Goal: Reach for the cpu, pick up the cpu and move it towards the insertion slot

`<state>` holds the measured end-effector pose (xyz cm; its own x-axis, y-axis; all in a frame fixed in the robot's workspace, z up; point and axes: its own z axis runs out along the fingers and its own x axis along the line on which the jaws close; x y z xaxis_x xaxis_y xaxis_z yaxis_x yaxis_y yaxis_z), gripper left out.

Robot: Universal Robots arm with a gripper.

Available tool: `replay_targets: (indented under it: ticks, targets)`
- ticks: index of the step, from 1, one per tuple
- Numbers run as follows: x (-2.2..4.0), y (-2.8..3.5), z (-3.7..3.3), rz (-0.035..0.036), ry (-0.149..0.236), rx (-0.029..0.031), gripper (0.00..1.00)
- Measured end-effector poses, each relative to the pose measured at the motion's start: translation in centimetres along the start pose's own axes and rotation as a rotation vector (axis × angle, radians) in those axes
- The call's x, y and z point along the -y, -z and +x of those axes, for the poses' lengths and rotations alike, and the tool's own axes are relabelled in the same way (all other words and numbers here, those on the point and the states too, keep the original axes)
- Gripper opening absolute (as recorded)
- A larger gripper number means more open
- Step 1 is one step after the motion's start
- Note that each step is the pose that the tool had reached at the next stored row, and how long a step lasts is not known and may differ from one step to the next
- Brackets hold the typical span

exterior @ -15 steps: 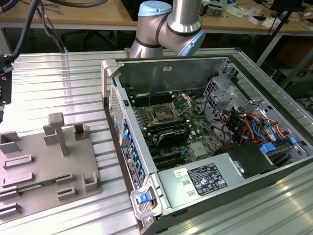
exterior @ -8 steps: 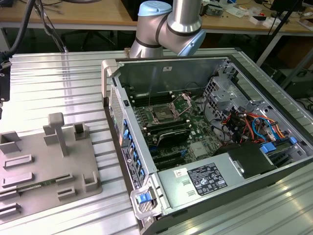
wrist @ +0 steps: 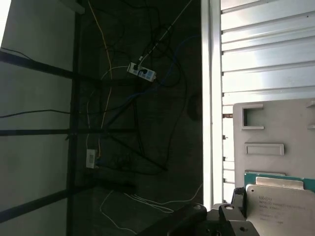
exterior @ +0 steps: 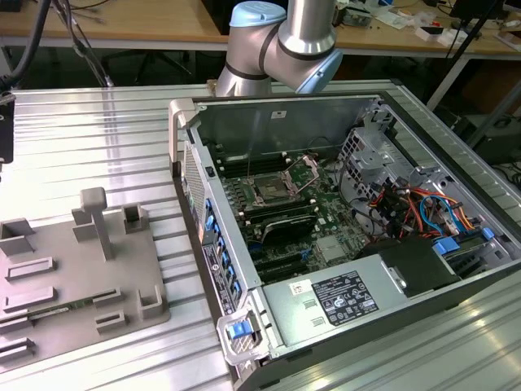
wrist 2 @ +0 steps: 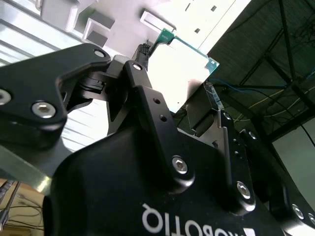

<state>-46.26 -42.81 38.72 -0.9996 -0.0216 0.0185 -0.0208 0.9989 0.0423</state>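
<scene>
In the second wrist view my gripper is shut on the cpu, a bright silver-white plate with a thin green rim, held by its edges between the black fingers. In the first wrist view the cpu is held off the grey tray, with one finger against its side. In the exterior view the insertion slot is a square metal-framed socket with a dark centre. It sits on the motherboard inside the open computer case, and its load plate is tilted up.
The grey tray with raised blocks lies on the ribbed metal table at the exterior view's left. The arm's joints stand behind the case. Cables and a drive cage fill the case's right part. The first wrist view looks past the table edge to the floor.
</scene>
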Motion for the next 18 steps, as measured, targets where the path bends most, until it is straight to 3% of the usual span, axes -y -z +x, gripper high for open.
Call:
replay_targets:
  ticks: [11, 18]
  targets:
    - [-0.05, 1.17, 0.02, 0.0001, 0.000, 0.0000, 0.55]
    - [-0.07, 1.26, 0.02, 0.0001, 0.000, 0.0000, 0.55]
